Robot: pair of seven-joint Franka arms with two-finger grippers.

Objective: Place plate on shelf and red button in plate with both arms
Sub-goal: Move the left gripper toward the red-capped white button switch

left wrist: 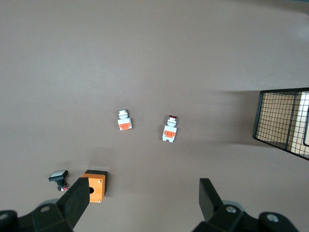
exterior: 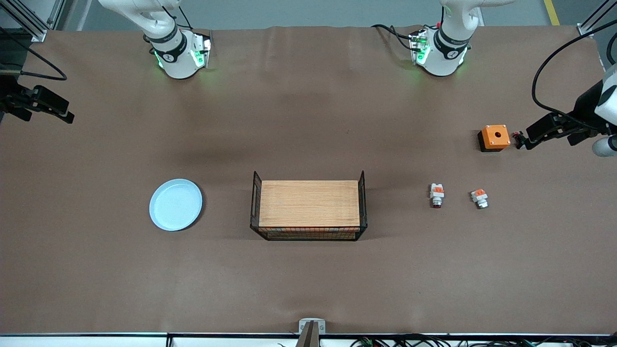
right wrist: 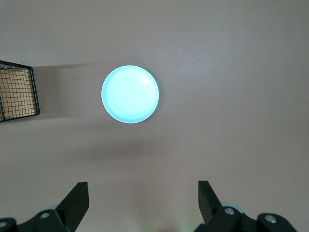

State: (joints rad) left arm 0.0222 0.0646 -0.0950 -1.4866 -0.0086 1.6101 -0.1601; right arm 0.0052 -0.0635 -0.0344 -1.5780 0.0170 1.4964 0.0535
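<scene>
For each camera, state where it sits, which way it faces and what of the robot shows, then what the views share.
Front view: high across the table, facing both arm bases; plate, basket, red button.
Left wrist view: on the left arm, looking down past the open left gripper at the red button.
Right wrist view: looking down past the open right gripper at the plate.
Shared: all show the basket.

plates: 1 (exterior: pixel 175 204) | wire baskets: 1 (exterior: pixel 308 234) | small pushbutton parts: 2 (exterior: pixel 436 194) (exterior: pixel 479 198) | orange boxes: 1 (exterior: pixel 494 137) | robot arms: 2 (exterior: pixel 166 38) (exterior: pixel 450 33)
</scene>
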